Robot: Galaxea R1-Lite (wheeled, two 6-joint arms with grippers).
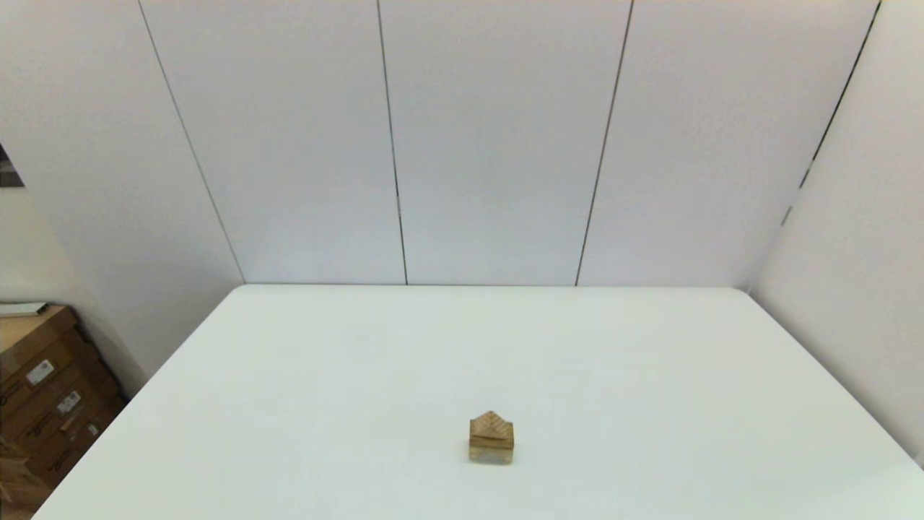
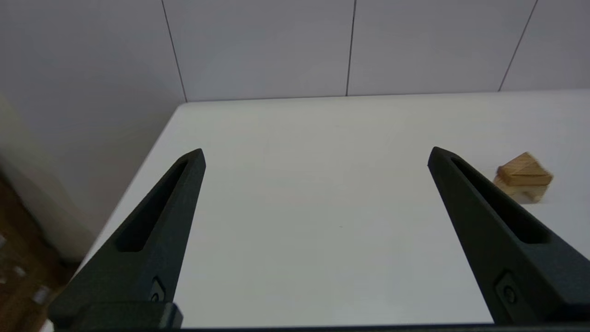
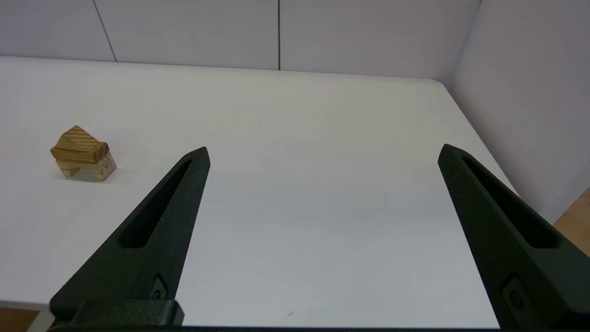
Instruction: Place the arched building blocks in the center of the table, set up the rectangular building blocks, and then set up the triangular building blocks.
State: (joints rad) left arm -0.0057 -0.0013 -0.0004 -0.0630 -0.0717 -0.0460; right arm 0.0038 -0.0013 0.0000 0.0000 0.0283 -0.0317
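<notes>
Stack sits on the table near centre, toward my 6 o'clock edge: arched block at the base, rectangular block on it, triangular block on top. My left gripper and right gripper spread wide, both well clear, holding nothing.

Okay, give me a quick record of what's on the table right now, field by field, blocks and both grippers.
stack: three wooden blocks piled in one small tower on the table
bottom: arched block, hollow facing down
middle: rectangular block, lying flat on the arch
top: triangular block, ridge up
left gripper: open, holding nothing, apart from the stack
right gripper: open, holding nothing, apart from the stack
beside table: cardboard boxes on the robot's left
</notes>
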